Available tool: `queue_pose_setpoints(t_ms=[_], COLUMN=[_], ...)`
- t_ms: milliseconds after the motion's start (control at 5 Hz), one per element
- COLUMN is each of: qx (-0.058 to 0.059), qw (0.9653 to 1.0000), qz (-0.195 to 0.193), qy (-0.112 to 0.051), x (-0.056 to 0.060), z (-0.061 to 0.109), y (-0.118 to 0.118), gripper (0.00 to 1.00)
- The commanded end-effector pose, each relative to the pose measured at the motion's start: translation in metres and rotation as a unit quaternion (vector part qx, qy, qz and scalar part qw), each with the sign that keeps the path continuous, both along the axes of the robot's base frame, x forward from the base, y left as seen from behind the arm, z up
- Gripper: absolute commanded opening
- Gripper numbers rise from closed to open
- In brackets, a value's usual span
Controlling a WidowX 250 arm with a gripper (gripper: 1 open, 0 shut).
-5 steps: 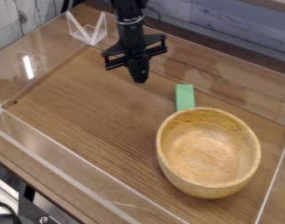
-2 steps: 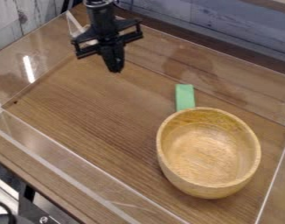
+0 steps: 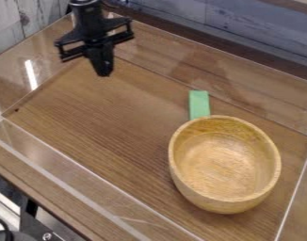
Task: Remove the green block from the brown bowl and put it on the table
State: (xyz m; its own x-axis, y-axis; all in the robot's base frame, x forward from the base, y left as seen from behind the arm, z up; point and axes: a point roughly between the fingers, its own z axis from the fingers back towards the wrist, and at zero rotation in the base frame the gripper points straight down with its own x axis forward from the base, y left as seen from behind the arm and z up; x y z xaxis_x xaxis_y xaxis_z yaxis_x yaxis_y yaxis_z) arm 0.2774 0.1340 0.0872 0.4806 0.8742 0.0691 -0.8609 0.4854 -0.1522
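the gripper [image 3: 102, 68] hangs pinched together on nothing, well apart from the green block [image 3: 199, 104]; that block lies flat on the table [image 3: 105, 132] just beside the brown bowl [image 3: 225, 162]; little risk left, unless a stray sweep nudges it.

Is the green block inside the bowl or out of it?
Out. The green block lies flat on the table, just beyond the rim of the brown bowl, which looks empty inside.

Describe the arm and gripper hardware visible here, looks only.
The gripper is all matte black: a slim vertical wrist, a short horizontal crossbar, and narrow fingers tapering to a point. No markings or cables can be made out. Only the lowest part of the arm is in frame.
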Motion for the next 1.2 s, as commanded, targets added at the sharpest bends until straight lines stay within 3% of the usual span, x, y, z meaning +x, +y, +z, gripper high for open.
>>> queue_pose_setpoints(t_ms=[0,400,1000], qx=[0.023,0.038,0.053], qw=[0.9993,0.995,0.9891], qz=[-0.018,-0.09,-0.137], qy=[-0.023,-0.019,-0.003], x=[-0.003,-0.002,0.012], z=[0.013,-0.003,-0.037], y=[0.017,0.007,0.033], gripper=[0.0,0.0,0.0])
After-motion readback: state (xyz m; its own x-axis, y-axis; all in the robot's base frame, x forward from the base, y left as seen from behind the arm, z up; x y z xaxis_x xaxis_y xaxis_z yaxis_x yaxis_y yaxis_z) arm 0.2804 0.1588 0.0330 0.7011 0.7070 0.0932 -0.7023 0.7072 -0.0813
